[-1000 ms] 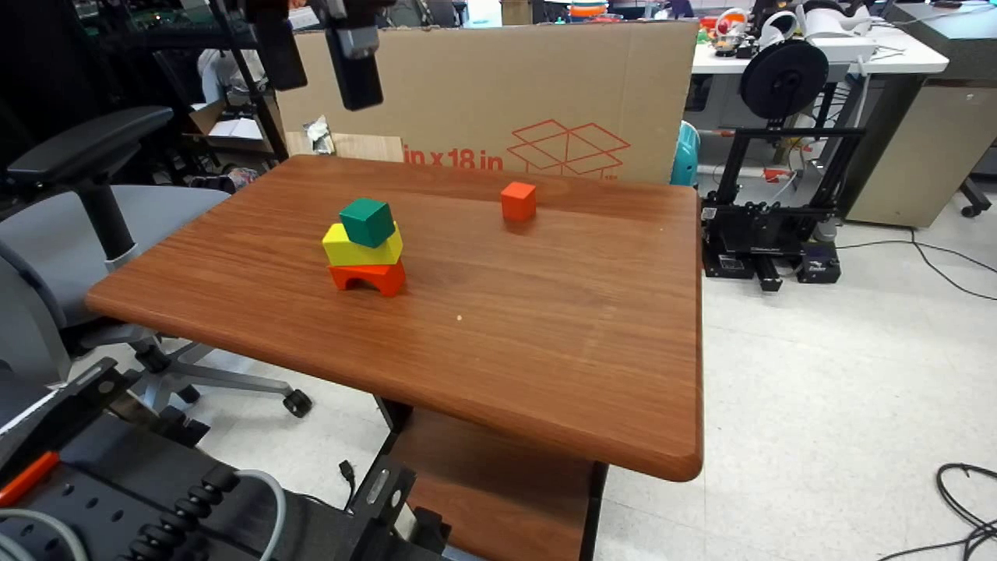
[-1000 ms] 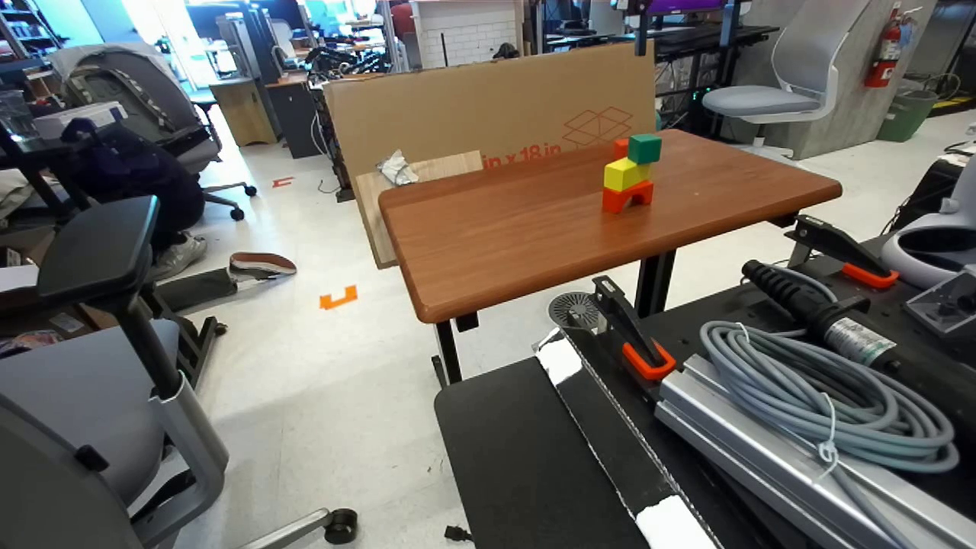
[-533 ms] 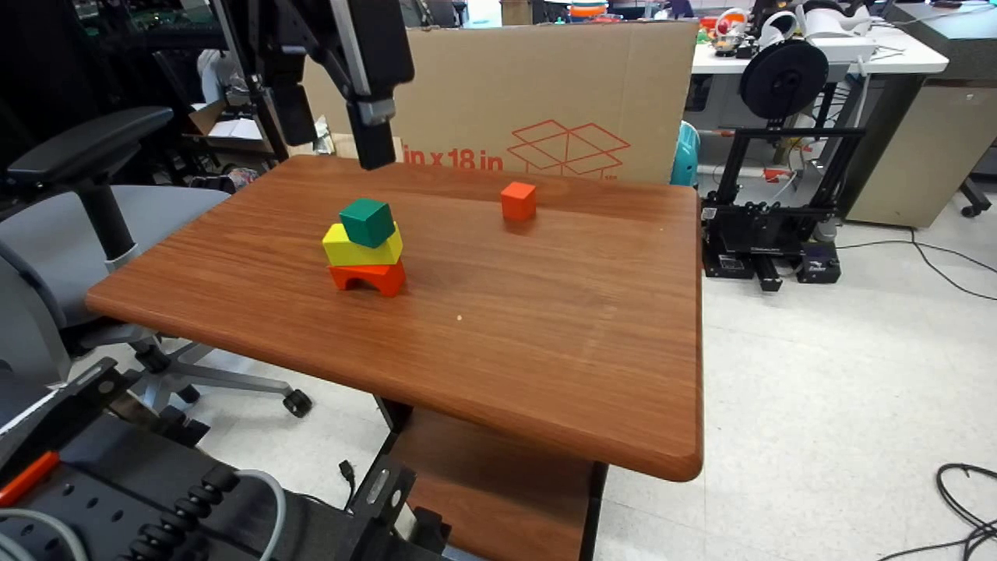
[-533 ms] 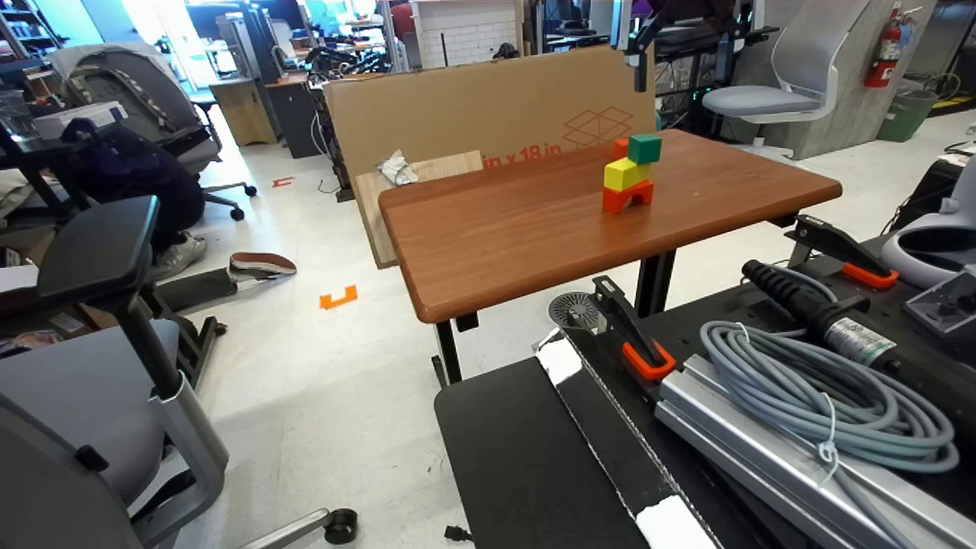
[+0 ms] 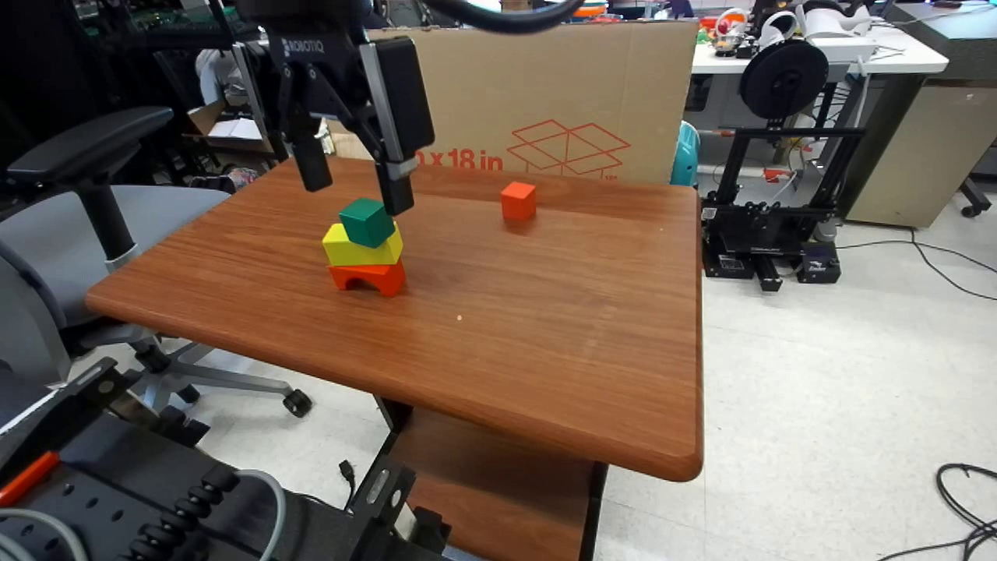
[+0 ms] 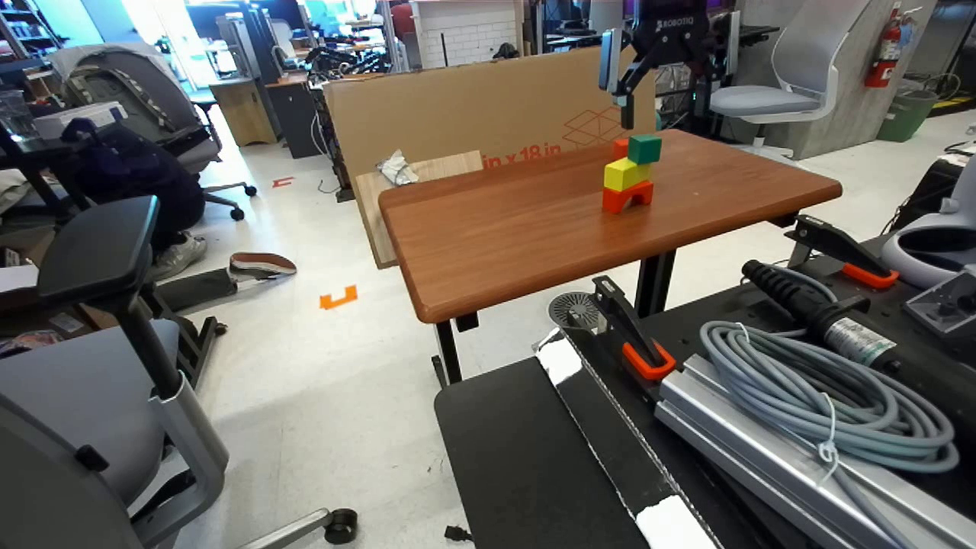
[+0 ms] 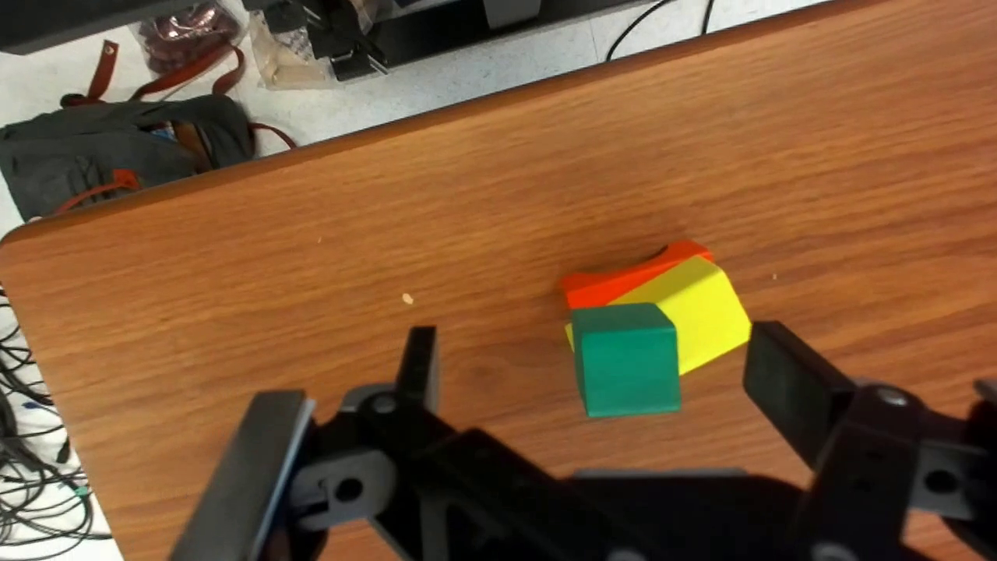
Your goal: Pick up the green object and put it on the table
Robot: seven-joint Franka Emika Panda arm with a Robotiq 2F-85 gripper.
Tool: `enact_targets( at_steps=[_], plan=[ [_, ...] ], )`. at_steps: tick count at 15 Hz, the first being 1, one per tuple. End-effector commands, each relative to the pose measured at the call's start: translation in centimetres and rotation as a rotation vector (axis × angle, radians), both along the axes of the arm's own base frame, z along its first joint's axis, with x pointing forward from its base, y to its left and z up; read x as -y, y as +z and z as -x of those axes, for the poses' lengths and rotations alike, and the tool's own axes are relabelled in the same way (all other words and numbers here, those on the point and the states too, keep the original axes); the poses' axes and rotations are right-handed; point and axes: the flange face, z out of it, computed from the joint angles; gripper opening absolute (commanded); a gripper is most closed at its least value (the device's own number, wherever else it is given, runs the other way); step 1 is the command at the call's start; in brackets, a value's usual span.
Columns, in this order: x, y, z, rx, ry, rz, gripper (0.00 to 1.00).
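"Here's the table point(image 5: 537, 335), smooth wood, grain streaming along it, a glossy sheen across the top!"

"And there, the green block point(image 7: 629, 372): matt, smooth faces!"

"Look at the gripper point(image 5: 358, 191): dull, matt fingertips point(image 5: 396, 195) (bright metal band point(image 5: 401, 168) above one, mind you)!"

"Then flat, papery cardboard point(image 5: 467, 86), and oh, a smooth, shining metal rail point(image 6: 732, 436)!"

The green block point(image 7: 627, 362) partly hides the yellow block point(image 7: 701, 315).
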Motion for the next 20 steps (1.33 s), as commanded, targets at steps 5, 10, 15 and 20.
enact_targets(
  at_steps=[5, 10, 15, 20],
  plan=[
    [-1.1, -1.5, -1.7, 0.008, 0.086, 0.022, 0.65],
    [-0.8, -1.6, -2.6, 0.024, 0.111, 0.061, 0.27],
    [0.7, -0.2, -3.9, 0.024, 0.085, 0.046, 0.09],
    [2.1, 1.4, -7.6, 0.053, 0.113, 0.029, 0.09]
  ],
)
